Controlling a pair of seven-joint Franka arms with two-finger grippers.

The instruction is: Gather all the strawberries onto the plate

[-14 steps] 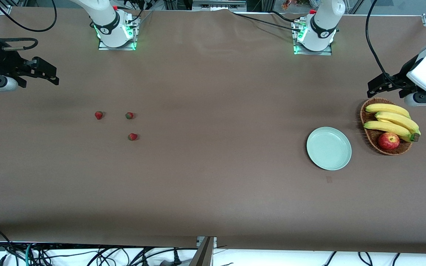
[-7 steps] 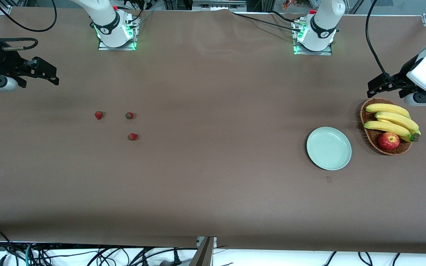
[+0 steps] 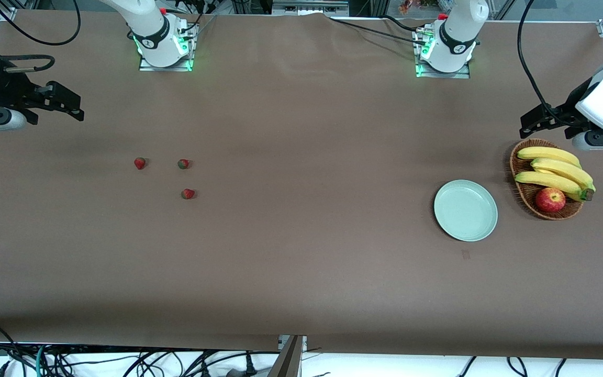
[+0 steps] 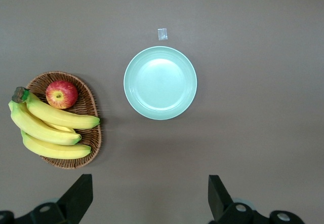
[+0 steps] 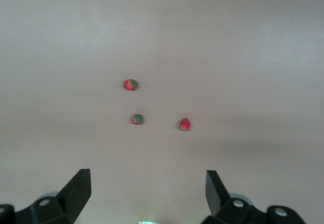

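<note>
Three tiny red strawberries lie on the brown table toward the right arm's end: one [image 3: 140, 163], one beside it [image 3: 183, 164], and one nearer the front camera [image 3: 188, 194]. They show in the right wrist view too [image 5: 130, 84] [image 5: 137, 119] [image 5: 185, 124]. The pale mint-green plate [image 3: 465, 210] lies empty toward the left arm's end, also in the left wrist view [image 4: 160, 82]. My right gripper [image 3: 74, 104] hangs open and empty above the table's edge at its end. My left gripper [image 3: 531, 123] hangs open and empty above the table beside the basket.
An oval wicker basket [image 3: 520, 157] with bananas [image 3: 555, 173] and a red apple [image 3: 550, 199] stands beside the plate at the left arm's end. A small tape mark [image 3: 465, 254] lies nearer the front camera than the plate. The arm bases stand along the table's back.
</note>
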